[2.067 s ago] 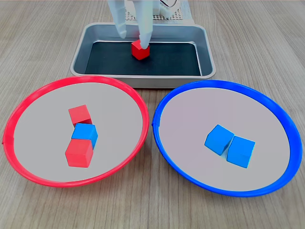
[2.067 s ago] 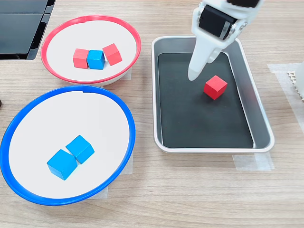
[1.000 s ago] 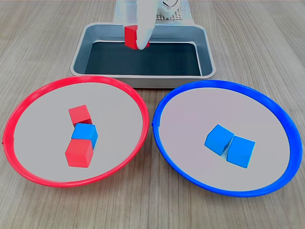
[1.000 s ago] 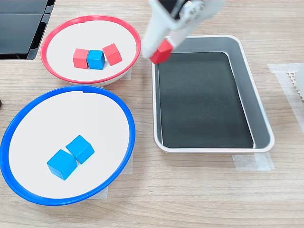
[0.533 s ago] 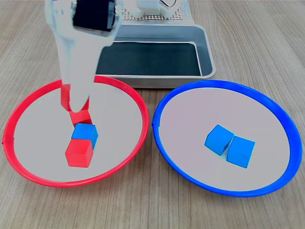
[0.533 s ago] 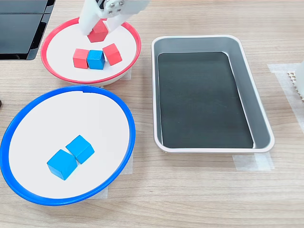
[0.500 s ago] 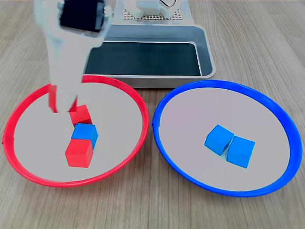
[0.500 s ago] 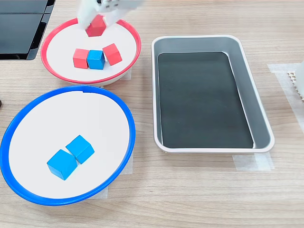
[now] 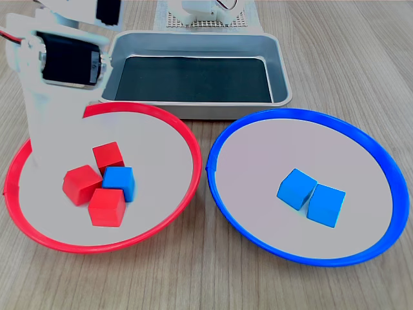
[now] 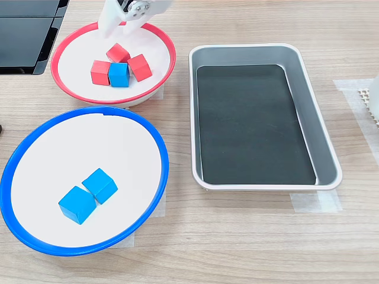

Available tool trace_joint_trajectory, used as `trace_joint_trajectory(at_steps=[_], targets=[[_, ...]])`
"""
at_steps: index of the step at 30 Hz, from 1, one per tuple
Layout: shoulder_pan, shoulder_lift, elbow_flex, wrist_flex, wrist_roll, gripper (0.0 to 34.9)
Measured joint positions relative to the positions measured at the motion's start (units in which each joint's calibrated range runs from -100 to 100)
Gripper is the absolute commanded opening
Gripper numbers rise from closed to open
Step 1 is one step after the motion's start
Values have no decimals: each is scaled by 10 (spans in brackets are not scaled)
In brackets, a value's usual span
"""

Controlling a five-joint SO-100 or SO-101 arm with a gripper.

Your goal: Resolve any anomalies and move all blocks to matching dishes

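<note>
Hovering at the upper left of the second exterior view, the fingers (image 10: 123, 19) hang open and empty above the red-rimmed dish (image 10: 77, 96). Just below them, the misplaced blue block (image 10: 119, 74) sits among three red blocks (image 10: 118, 52).

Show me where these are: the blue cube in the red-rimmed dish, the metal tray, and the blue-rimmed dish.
Blue cube (image 9: 119, 181), first exterior view: its front face, among three red cubes.
Metal tray (image 10: 308, 112), second exterior view: its bare side wall.
Blue-rimmed dish (image 9: 258, 161), first exterior view: bare pale inside.
</note>
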Motion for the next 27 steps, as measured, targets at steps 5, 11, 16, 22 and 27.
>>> trace_joint_trajectory(at_steps=[5,11,16,22,27], targets=[[2,0,-1,-3,11,166],[-32,-45,8,33,42,121],[-79,-61,48,47,64,114],[-91,-61,92,30,86,125],[-98,-61,111,24,112,145]])
